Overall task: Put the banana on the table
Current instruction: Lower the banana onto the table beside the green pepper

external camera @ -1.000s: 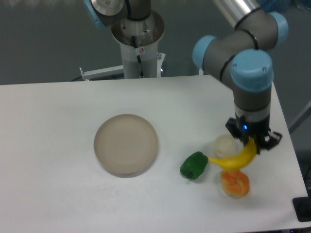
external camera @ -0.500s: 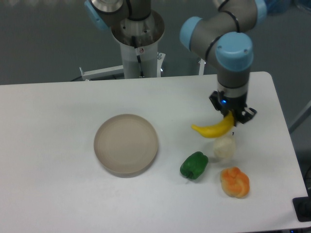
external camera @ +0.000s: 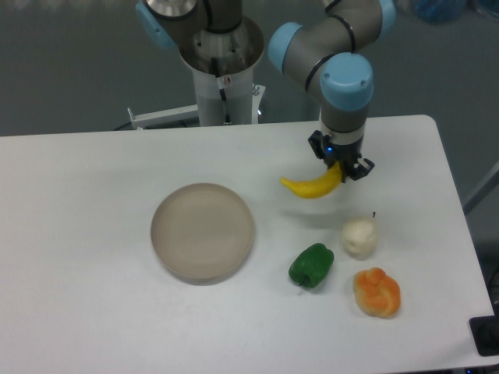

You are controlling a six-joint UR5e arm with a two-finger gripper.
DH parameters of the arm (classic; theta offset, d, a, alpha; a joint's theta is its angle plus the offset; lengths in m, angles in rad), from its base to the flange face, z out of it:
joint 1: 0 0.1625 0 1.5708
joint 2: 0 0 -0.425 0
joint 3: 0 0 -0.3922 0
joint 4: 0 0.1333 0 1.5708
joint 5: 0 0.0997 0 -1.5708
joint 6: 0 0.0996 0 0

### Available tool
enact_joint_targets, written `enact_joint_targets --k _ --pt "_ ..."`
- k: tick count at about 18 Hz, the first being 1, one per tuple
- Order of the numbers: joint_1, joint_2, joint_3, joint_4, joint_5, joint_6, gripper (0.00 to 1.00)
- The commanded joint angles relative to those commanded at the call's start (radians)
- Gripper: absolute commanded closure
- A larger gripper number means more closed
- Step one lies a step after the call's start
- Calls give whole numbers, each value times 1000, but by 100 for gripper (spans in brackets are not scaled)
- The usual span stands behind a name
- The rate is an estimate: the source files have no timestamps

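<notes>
Banana (external camera: 313, 185) pinched by gripper (external camera: 341, 167), carried farther from pepper (external camera: 311, 265), above table (external camera: 93, 234)

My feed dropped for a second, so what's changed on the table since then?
The pincer, shut on the banana, carried it from beside the orange fruit toward the far side and leftward, past the white fruit. It holds one end; nothing was released. The plate, green pepper and both fruits stayed put.

One plate (external camera: 203, 231) — four toy foods (external camera: 312, 266)
</notes>
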Motion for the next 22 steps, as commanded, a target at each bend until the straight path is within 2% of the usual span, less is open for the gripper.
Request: enact_joint_targets --k 4,13,17,22 --pt "-2 -18 -19 31 -22 -18 69" --pt "5 -103 11 43 -23 -22 69" --pt "5 -139 18 72 -23 -22 69" --pt "5 -161 34 83 -22 -22 69"
